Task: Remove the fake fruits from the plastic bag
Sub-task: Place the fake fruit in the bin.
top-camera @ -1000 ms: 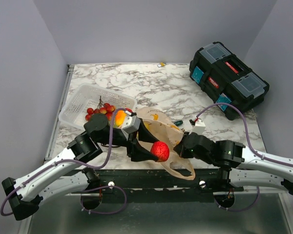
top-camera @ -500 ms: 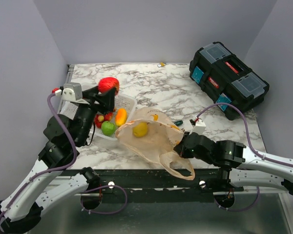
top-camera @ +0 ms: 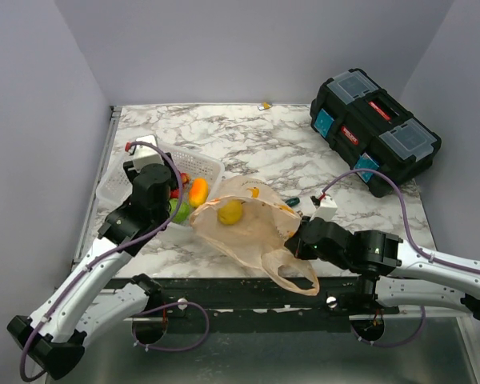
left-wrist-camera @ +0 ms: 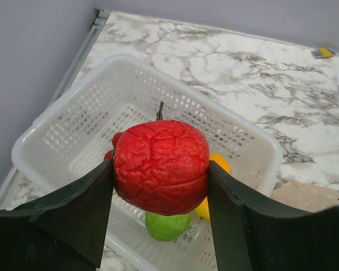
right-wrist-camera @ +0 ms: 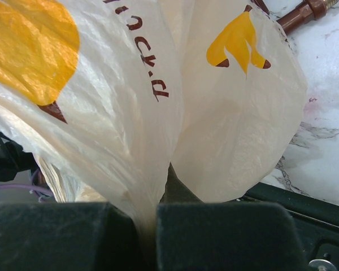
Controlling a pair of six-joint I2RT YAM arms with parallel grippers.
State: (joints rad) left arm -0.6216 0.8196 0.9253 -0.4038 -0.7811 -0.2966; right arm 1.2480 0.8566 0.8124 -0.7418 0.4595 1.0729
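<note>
The left gripper (left-wrist-camera: 160,169) is closed on one wrinkled red fruit (left-wrist-camera: 158,152) over the white mesh basket (left-wrist-camera: 73,121) at 9 o'clock, where one green fruit (left-wrist-camera: 166,226) and one orange-yellow fruit (left-wrist-camera: 202,209) lie. The right gripper (right-wrist-camera: 156,223) is clamped on the crinkly peach plastic bag (right-wrist-camera: 237,124) at 6 o'clock, banana-printed with illegible brown lettering; one lemon (top-camera: 230,212) is seen inside.

Left arm (top-camera: 96,268) reaches from 7 o'clock up toward 10 o'clock, wrist tipped down. Left end effector (left-wrist-camera: 160,169) clamps red fruit (left-wrist-camera: 161,161) between both fingers. Right arm (top-camera: 420,264) lies low from 4 o'clock toward centre. Right end effector (right-wrist-camera: 156,226) is pinched closed on plastic bag (right-wrist-camera: 124,113) film.
</note>
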